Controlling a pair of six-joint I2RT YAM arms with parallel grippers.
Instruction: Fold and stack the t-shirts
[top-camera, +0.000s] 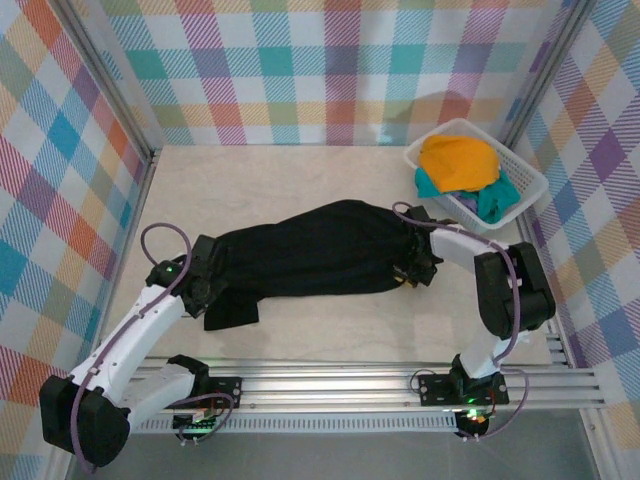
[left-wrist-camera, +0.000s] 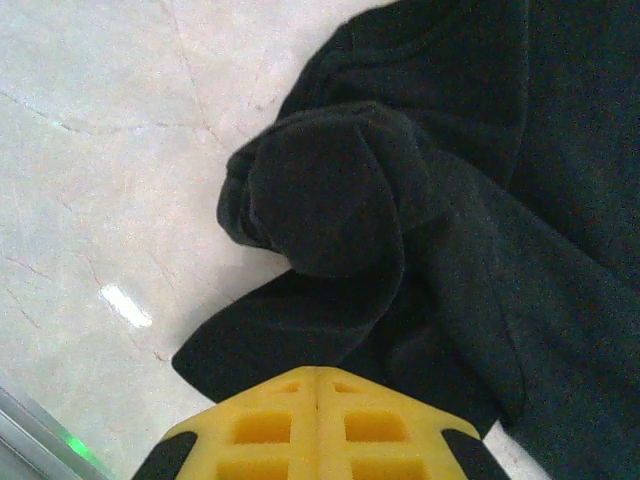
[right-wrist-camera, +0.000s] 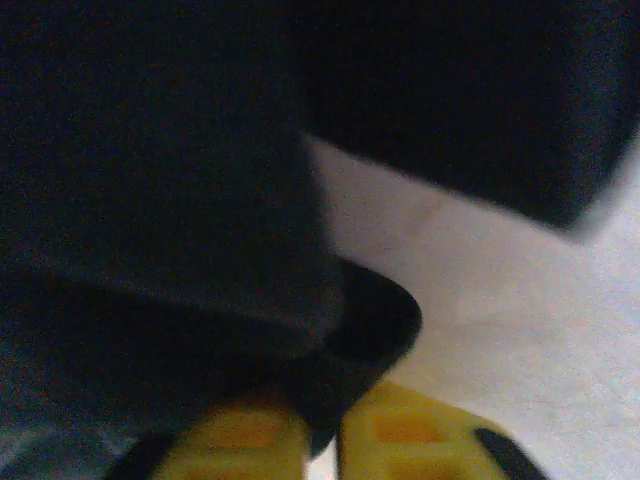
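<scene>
The top camera sees the black t-shirt (top-camera: 310, 250) stretched out near the basket (top-camera: 520, 165). The wrist cameras see the left gripper (left-wrist-camera: 316, 372) and the right gripper (right-wrist-camera: 322, 435) each pinching it.

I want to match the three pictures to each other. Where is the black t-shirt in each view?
Top external: the black t-shirt is stretched left to right across the middle.
Left wrist: it takes the right side and centre, bunched in a lump.
Right wrist: it covers the top and the left, blurred.
Shared landmark: the pale table top beside the cloth.
</scene>
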